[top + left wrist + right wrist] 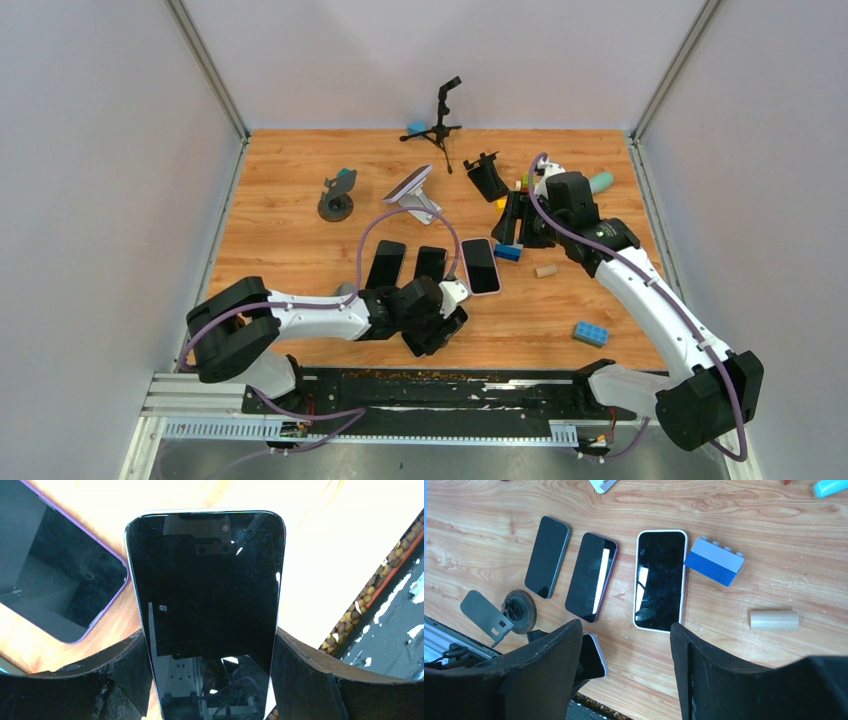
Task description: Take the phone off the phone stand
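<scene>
Right of grey stand (499, 612): phone (205, 580), clear of it, toward near edge of bench (300, 240).
Left end effector (210, 647): pinching phone across both long edges.
Long axis: straight out from left end effector, notch end foremost.
Nearer arm: left, gripping; probably only set-down remaining.
Right end effector (624, 630): spread, holding nothing, well right of grey stand.

phone (210, 605): dark screen, pale rim, clamped in left hand (210, 680) | phone stand (516, 611): grey, round-based (empty), nearby
</scene>
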